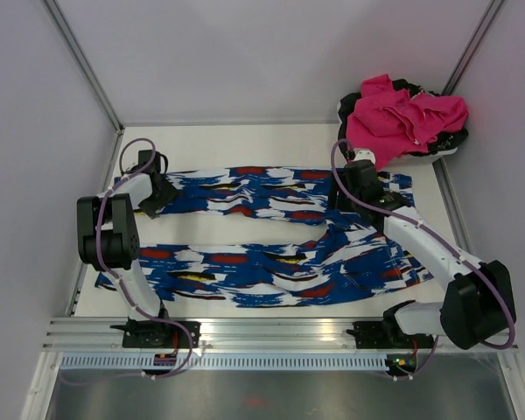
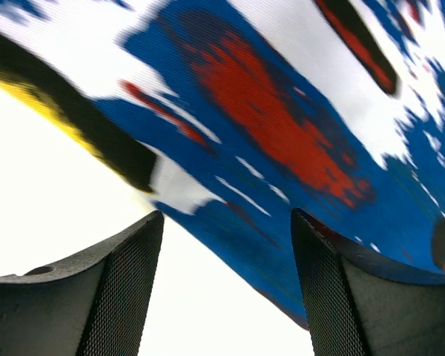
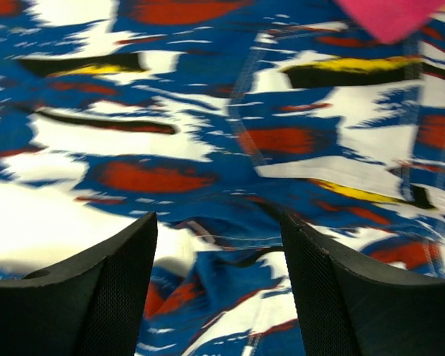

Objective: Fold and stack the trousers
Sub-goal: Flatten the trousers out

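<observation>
left gripper [image 2: 226, 222] is hanging spread over the far-left hem of the trousers [image 1: 271, 262], right gripper [image 3: 219, 222] spread near the crotch; pink garment [image 1: 402, 118] is crowding the far-right corner.

A pale, flat rectangular worktop [image 1: 271, 144] carries blotched royal-blue fabric trousers [image 1: 271, 267] spread flat across its middle, waist toward 3 o'clock, both legs running to 9 o'clock with a bare strip between them. At 1 o'clock, a crumpled bright-pink cloth garment [image 1: 402, 118] lies heaped on black-and-white fabric [image 1: 444, 144].
</observation>
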Robot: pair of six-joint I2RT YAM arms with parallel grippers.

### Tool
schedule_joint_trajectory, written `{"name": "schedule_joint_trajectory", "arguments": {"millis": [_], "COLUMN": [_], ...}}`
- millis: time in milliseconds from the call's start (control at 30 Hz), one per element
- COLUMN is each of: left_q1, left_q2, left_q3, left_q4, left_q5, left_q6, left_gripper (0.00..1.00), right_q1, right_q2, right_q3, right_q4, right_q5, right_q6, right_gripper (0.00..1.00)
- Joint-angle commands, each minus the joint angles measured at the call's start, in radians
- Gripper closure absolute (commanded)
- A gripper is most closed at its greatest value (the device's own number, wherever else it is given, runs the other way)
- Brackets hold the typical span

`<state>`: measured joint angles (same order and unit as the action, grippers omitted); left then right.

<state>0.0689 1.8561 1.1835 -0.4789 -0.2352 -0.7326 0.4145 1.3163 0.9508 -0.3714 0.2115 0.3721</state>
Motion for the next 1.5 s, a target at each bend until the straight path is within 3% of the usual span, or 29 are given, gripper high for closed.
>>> {"name": "schedule_joint_trajectory", "arguments": {"millis": [0,133,300,400,433,567,800,1100,1133,1233,1267,1367,1467], "left_q1": [0.038,0.04,0.04,0.04,0.043,0.06,0.138,0.143,0.144,0.143,0.143,0.144,0.15], "left_q2": [-0.031,-0.035,0.003,0.035,0.043,0.061,0.046,0.026,0.02,-0.02,-0.034,-0.087,-0.127], "left_q3": [-0.047,-0.036,-0.028,-0.024,-0.022,-0.016,-0.009,0.011,0.01,0.005,0.01,0.047,0.103], "left_q4": [-0.003,0.0,0.02,0.022,0.02,0.011,0.006,0.003,0.003,0.014,0.016,-0.015,-0.069], "left_q5": [-0.018,0.019,0.074,0.077,0.074,0.07,0.077,0.04,0.042,0.074,0.089,0.068,0.024], "left_q6": [0.035,0.047,0.052,0.047,0.047,0.044,0.078,0.142,0.142,0.148,0.154,0.177,0.188], "left_gripper": [0.25,0.27,0.43,0.56,0.69,0.98,0.98,0.98,0.96,0.77,0.57,0.22,0.12], "right_q1": [-0.058,-0.127,-0.195,-0.21,-0.217,-0.261,-0.316,-0.359,-0.364,-0.373,-0.375,-0.384,-0.407], "right_q2": [0.027,0.086,0.109,0.092,0.089,0.093,0.142,0.216,0.219,0.224,0.225,0.219,0.209], "right_q3": [0.019,0.005,-0.007,-0.023,-0.029,-0.066,-0.103,-0.141,-0.141,-0.13,-0.123,-0.078,-0.027], "right_q4": [-0.031,0.003,0.034,0.043,0.049,0.065,0.091,0.134,0.14,0.154,0.152,0.131,0.126], "right_q5": [0.097,0.092,0.062,0.078,0.086,0.106,0.129,0.124,0.114,0.075,0.068,0.062,0.037], "right_q6": [0.044,0.048,0.057,0.054,0.051,0.054,0.051,0.067,0.067,0.062,0.059,0.044,0.042], "right_gripper": [0.26,0.27,0.27,0.27,0.27,0.27,0.26,0.26,0.26,0.27,0.27,0.26,0.26]}}
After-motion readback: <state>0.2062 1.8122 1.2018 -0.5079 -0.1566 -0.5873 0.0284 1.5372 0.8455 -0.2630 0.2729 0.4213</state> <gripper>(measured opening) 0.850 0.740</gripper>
